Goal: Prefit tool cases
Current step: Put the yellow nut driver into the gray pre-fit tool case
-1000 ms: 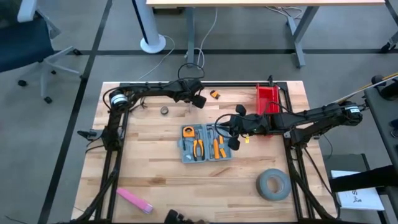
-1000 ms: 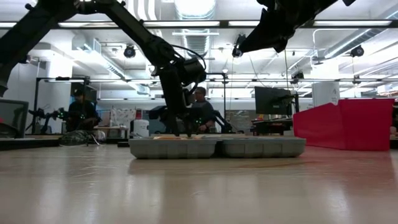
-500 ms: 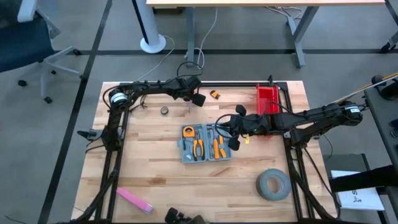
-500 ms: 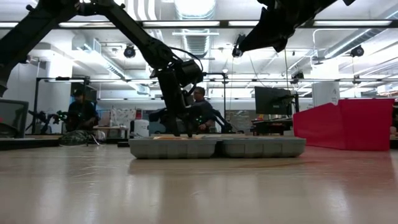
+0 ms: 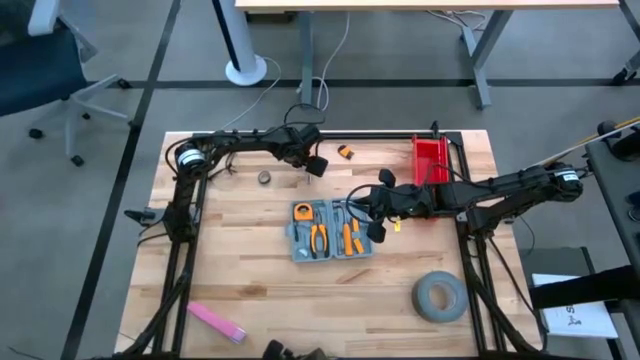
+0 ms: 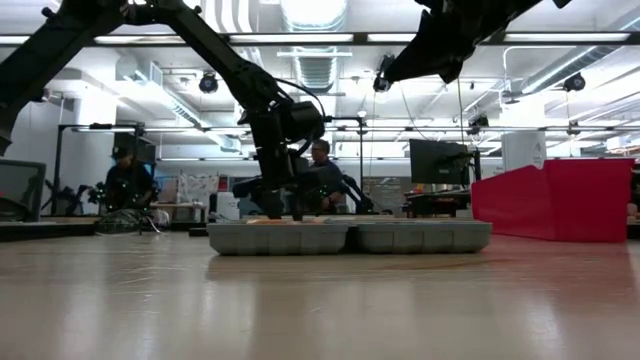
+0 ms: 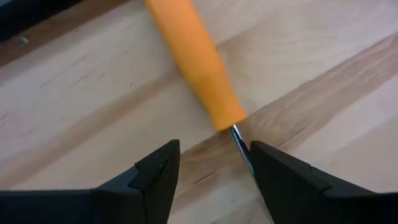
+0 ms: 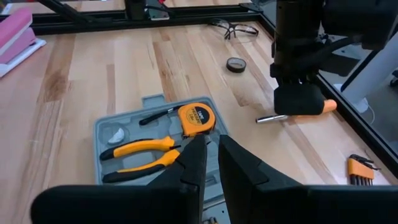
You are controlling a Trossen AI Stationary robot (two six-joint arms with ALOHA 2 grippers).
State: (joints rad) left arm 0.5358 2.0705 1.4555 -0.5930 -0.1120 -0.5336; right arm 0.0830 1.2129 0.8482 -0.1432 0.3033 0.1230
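At mid-table the tool case (image 5: 333, 231) lies opened flat, pliers and tape measure seated, ready for further tools. Beyond it, toward the far edge, an orange-handled screwdriver (image 7: 198, 62) is straddled by the left gripper (image 7: 208, 165), fingers apart for a pickup. Since a second ago it has shifted slightly left. The right gripper (image 8: 211, 155), fingers together, hovers over the case's right half.

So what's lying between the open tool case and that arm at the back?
Only bare wood, per the high view: the left gripper hovers over an orange-handled screwdriver lying beyond the tool case.
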